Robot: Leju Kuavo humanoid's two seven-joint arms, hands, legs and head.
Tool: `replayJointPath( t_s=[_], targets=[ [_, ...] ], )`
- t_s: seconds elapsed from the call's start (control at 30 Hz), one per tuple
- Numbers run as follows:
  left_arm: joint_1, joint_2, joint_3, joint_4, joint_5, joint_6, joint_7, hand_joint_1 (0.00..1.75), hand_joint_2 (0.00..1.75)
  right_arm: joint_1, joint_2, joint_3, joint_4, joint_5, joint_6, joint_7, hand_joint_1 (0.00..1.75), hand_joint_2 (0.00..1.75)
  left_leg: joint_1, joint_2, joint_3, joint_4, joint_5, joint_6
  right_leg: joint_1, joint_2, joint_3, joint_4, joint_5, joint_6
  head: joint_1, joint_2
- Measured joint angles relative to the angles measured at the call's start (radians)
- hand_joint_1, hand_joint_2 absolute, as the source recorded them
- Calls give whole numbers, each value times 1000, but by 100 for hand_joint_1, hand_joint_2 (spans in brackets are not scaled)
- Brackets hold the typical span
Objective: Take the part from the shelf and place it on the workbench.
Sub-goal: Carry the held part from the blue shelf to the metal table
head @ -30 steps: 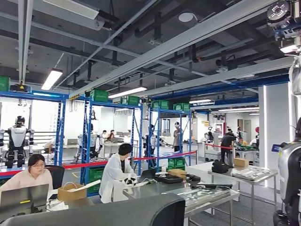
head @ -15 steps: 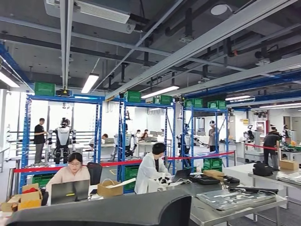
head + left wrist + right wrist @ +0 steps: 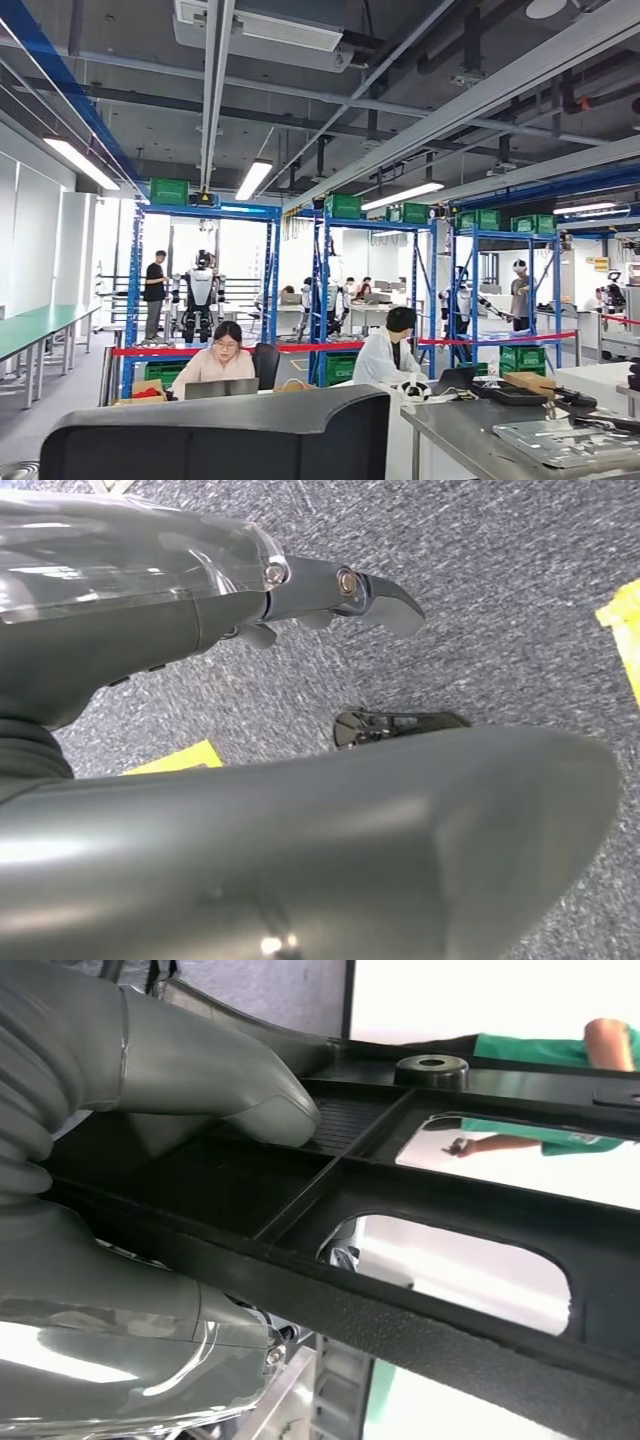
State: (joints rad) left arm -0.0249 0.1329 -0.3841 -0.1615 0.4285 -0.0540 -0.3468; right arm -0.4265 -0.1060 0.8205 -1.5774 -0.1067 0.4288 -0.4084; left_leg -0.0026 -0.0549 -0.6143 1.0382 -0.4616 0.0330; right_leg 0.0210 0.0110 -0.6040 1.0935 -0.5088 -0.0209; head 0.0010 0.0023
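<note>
The right hand (image 3: pixel 143 1150) is clamped on the part (image 3: pixel 423 1230), a black flat frame with ribs and open windows, its thumb pressed on the upper face and the fingers under it; the part juts well out past the hand. The left hand (image 3: pixel 226 730) hangs over grey carpet (image 3: pixel 490 630) with nothing in it, its fingers apart. In the head view a dark curved piece (image 3: pixel 226 435) sits low in front, probably the same part, with a steel desk (image 3: pixel 483 440) to the right. The likely trouble is the long overhang: gripped near one end, the frame could sag or twist loose, or its far end could clip the desk edge on approach.
</note>
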Motion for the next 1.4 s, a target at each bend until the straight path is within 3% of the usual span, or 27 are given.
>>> replayJointPath(
  t_s=[0.07,0.2,0.27,0.33,0.37,0.4,0.43,0.5,0.57,0.63,0.7,0.73,0.8,0.87,0.9,0.93,0.97,1.03,1.07,1.1,1.2,1.23,1.3,1.37,1.4],
  targets=[
    [1,-2,0,0,1,-1,-2,0,0,-3,1,-1,0,-1,0,1,175,175,2,-4,0,-2,0,-3,9,7,30,-71,19,-10,0,0],
    [4,-3,0,0,1,-1,-3,0,0,-7,7,-2,0,-3,0,3,175,175,1,3,-2,6,-12,-18,2,1,48,-104,26,-11,1,0],
    [3,-3,0,0,1,-1,-5,0,0,-8,11,-2,0,-4,0,5,175,175,3,22,-38,86,-58,-27,-5,-8,60,-118,30,-11,1,0],
    [1,-3,0,0,1,-1,-7,0,0,-7,12,-1,0,-5,0,7,175,175,12,34,-101,209,-109,-40,-7,-16,64,-119,25,-10,1,0],
    [2,-3,0,0,1,-2,-7,0,0,-6,13,-1,1,-5,0,8,175,175,17,37,-123,247,-116,-46,-9,-19,66,-119,21,-7,1,0],
    [3,-3,0,0,1,-2,-8,0,0,-5,13,-1,2,-5,1,8,175,175,23,40,-126,248,-102,-52,-11,-21,70,-118,16,-4,1,0],
    [5,-3,0,0,1,-2,-9,0,0,-4,13,0,2,-5,1,8,175,175,29,44,-110,213,-73,-59,-14,-23,76,-117,10,1,1,0],
    [5,-4,0,0,1,-3,-10,0,0,-5,13,0,3,-6,1,8,175,175,37,53,-48,87,-8,-73,-18,-25,88,-111,-6,16,1,0],
    [3,-6,0,0,2,-3,-13,0,0,-7,14,-1,3,-7,1,9,175,175,36,61,-8,12,4,-65,-18,-27,94,-102,-20,30,0,0],
    [2,-7,0,0,2,-4,-14,0,0,-8,14,-1,3,-7,2,10,175,175,31,60,0,3,-14,-40,-19,-27,97,-99,-28,39,0,0],
    [5,-6,0,0,2,-4,-14,0,0,-8,15,-1,3,-8,2,10,175,175,28,56,13,0,-24,-23,-24,-25,95,-77,-34,47,0,0],
    [6,-6,0,0,2,-4,-15,0,0,-9,15,-1,3,-9,2,10,175,175,28,53,23,-1,-29,-16,-26,-24,77,-40,-42,51,0,0],
    [5,-6,0,0,2,-4,-15,0,0,-10,16,-2,3,-10,2,10,175,175,24,50,40,-3,-43,-5,-26,-22,-2,89,-71,53,0,0],
    [5,-6,0,0,2,-4,-15,0,0,-7,16,-1,3,-10,2,10,175,175,17,45,61,-3,-61,1,-24,-21,-95,203,-100,46,0,0],
    [6,-6,0,0,2,-4,-15,0,0,-5,16,-1,3,-10,3,10,175,175,13,42,75,-3,-72,3,-20,-21,-125,218,-98,40,0,0],
    [7,-6,0,0,2,-4,-15,0,0,-5,16,-1,3,-10,3,10,175,175,11,39,91,-3,-84,3,-15,-19,-136,196,-79,32,0,0],
    [7,-7,0,0,2,-4,-16,0,0,-5,16,-1,3,-10,3,10,175,175,10,36,109,-4,-96,4,-6,-17,-132,143,-39,23,0,0],
    [6,-11,0,0,2,-5,-17,0,0,-7,15,-2,4,-10,3,10,175,175,10,31,137,-7,-120,1,15,-12,-111,15,68,1,0,0],
    [5,-14,0,0,3,-5,-17,0,0,-8,15,-2,4,-10,3,10,175,175,11,28,145,-12,-129,-2,23,-10,-104,-28,103,-8,0,0],
    [5,-17,0,0,3,-5,-17,0,0,-9,15,-2,4,-10,3,10,175,175,11,27,152,-16,-133,-6,28,-9,-100,-54,120,-15,1,0],
    [5,-19,-1,0,3,-5,-18,0,0,-9,18,-4,1,-11,3,10,175,175,10,30,163,-5,-120,-14,24,-9,-66,-88,106,-27,0,0],
    [3,-19,-1,0,3,-5,-19,0,0,-10,19,-4,0,-12,3,10,175,175,10,32,150,25,-113,-17,21,-10,-47,-98,100,-29,0,0],
    [0,-17,-1,0,4,-4,-20,0,0,-10,20,-5,0,-13,3,10,175,175,11,35,81,129,-123,-25,14,-10,-14,-111,82,-27,1,0],
    [3,-14,-1,0,5,-2,-20,0,0,-7,21,-4,0,-13,4,10,175,175,16,36,-3,211,-180,-37,8,-10,15,-112,55,-21,1,0],
    [5,-13,-1,0,5,-2,-20,0,0,-5,21,-4,0,-13,4,10,175,175,20,37,-33,221,-208,-43,5,-9,33,-112,40,-18,1,0]
  ],
)
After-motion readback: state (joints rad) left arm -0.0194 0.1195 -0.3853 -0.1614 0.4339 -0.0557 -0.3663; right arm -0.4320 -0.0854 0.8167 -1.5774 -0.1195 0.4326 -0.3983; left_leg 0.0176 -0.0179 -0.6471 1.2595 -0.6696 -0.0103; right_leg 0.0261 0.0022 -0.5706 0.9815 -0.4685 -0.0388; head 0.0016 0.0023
